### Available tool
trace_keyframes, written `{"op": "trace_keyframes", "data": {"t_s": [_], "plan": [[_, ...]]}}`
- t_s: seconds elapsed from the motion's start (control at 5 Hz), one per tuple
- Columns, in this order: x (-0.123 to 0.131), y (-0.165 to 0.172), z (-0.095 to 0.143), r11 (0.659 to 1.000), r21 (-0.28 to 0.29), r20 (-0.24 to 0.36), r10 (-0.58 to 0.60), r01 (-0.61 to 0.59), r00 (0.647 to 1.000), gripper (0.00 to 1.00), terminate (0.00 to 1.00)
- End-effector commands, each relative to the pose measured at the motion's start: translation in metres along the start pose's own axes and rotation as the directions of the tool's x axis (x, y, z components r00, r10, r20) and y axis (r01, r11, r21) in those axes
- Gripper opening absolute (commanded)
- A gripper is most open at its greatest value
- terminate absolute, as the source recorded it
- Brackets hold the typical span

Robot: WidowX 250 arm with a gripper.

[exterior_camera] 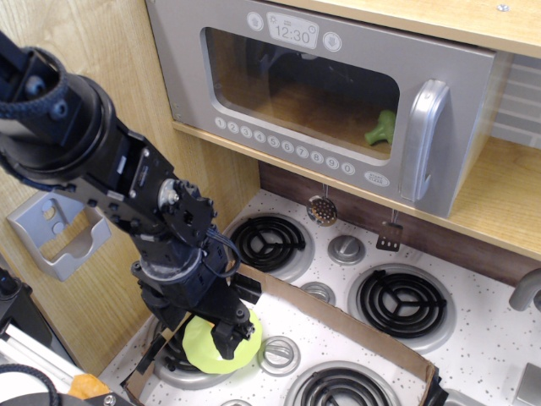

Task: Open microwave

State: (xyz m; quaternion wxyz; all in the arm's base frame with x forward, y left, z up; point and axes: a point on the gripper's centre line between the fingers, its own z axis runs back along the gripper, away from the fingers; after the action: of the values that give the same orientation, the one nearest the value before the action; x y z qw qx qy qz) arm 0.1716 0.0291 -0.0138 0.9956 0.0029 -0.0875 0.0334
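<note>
The silver-grey toy microwave [338, 101] sits on a wooden shelf above the stove. Its windowed door looks shut against the body. The chunky vertical silver handle [423, 144] is at the door's right side, with a row of round number buttons [283, 144] under the window and a clock display [292, 32] above. My gripper [228, 334] points down, low at the front left, far below and left of the handle. It hangs just over a lime-green disc [221, 348]. Its black fingers stand wide apart.
A green toy [382, 128] lies inside the microwave. A cardboard strip [338, 317] crosses the white stovetop between the black coil burners [269, 241] [404, 302]. A small strainer [321, 210] and a spatula [389, 237] hang under the shelf. A grey holder [59, 233] is on the left wall.
</note>
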Motion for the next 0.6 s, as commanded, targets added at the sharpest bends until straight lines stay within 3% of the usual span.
{"op": "trace_keyframes", "data": {"t_s": [0.0,0.4], "plan": [[0.000,0.000,0.000,1.000,0.000,0.000,0.000,0.000,1.000,1.00,0.00],[0.036,-0.056,0.025,0.997,-0.070,-0.013,-0.019,0.018,1.000,1.00,0.00]]}}
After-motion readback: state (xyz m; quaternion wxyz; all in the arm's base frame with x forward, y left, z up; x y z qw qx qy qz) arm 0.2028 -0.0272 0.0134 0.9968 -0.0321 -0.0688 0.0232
